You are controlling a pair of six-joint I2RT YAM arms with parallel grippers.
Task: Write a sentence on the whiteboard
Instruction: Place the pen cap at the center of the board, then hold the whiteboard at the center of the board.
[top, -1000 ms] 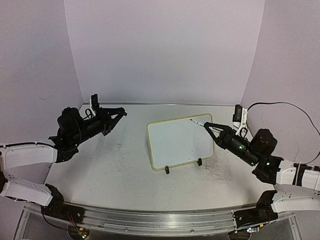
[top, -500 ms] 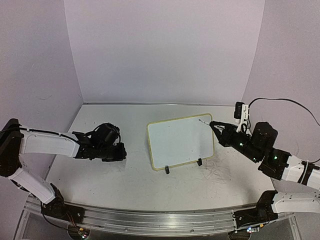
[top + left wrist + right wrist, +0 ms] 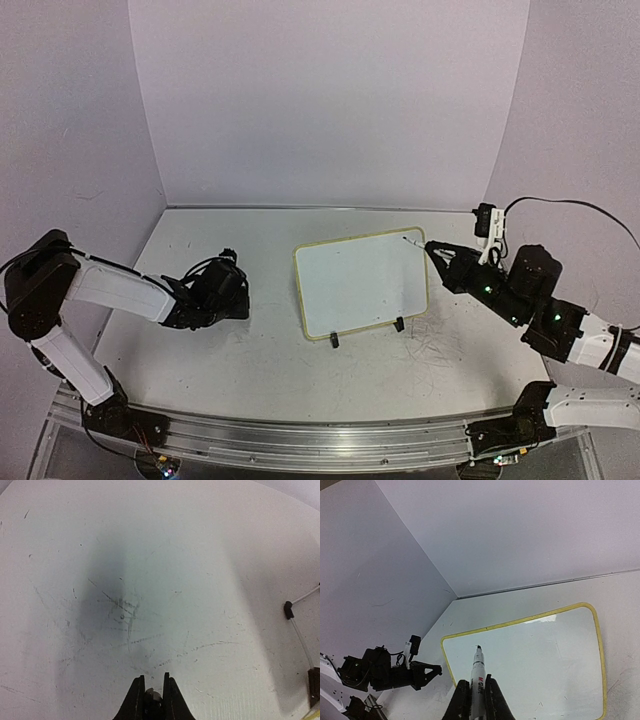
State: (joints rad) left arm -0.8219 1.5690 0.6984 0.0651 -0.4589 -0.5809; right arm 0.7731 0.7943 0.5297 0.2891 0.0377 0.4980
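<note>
Left claw (image 3: pixel 238 300), moved: down from its raised far-left pose to low over the tabletop (image 3: pixel 260 350), left of the whiteboard (image 3: pixel 360 285) and well apart from it, fingers (image 3: pixel 137 696) nearly together. Right claw (image 3: pixel 437 252), drawn back slightly rightward, clamped on a marker (image 3: pixel 415 243) whose black tip lies near the board's far right corner. Whiteboard: mid-tabletop, right of centre, propped on two black clip feet (image 3: pixel 333 341), yellow-rimmed, face plain white.

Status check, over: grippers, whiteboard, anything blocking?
Right gripper shut on marker, tip near far right corner of whiteboard. Left gripper shut, low over table. Board blank, nothing written yet. Nothing blocking.
</note>
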